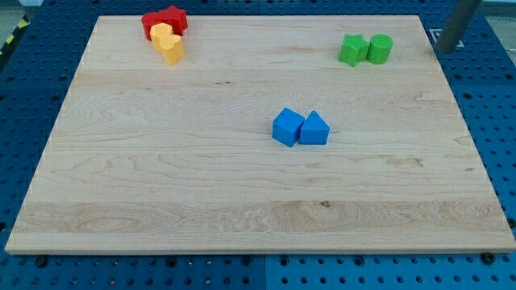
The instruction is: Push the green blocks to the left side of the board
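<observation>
Two green blocks sit touching near the view's top right of the wooden board (242, 201): a green star-like block (352, 50) and a green cylinder (380, 48) just to its right. My dark rod comes down at the view's top right corner. My tip (446, 51) is just off the board's right edge, over the blue pegboard, to the right of the green cylinder and apart from it.
A blue cube (288, 126) and a blue wedge-like block (314, 129) touch near the board's middle. At the view's top left, a red star (174, 18) and another red block (151, 22) crowd against two yellow blocks (161, 34) (172, 51).
</observation>
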`<state>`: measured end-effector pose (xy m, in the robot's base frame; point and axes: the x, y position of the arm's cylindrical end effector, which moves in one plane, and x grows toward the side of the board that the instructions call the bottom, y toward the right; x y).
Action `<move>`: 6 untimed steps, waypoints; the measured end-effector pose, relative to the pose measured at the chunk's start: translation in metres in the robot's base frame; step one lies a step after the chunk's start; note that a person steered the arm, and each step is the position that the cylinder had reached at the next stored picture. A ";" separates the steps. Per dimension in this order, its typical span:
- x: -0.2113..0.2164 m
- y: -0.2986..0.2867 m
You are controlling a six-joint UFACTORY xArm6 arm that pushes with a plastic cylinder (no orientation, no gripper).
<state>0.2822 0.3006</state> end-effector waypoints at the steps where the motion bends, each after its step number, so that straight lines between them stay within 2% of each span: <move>1: 0.003 -0.012; 4: 0.003 -0.107; 6: 0.004 -0.151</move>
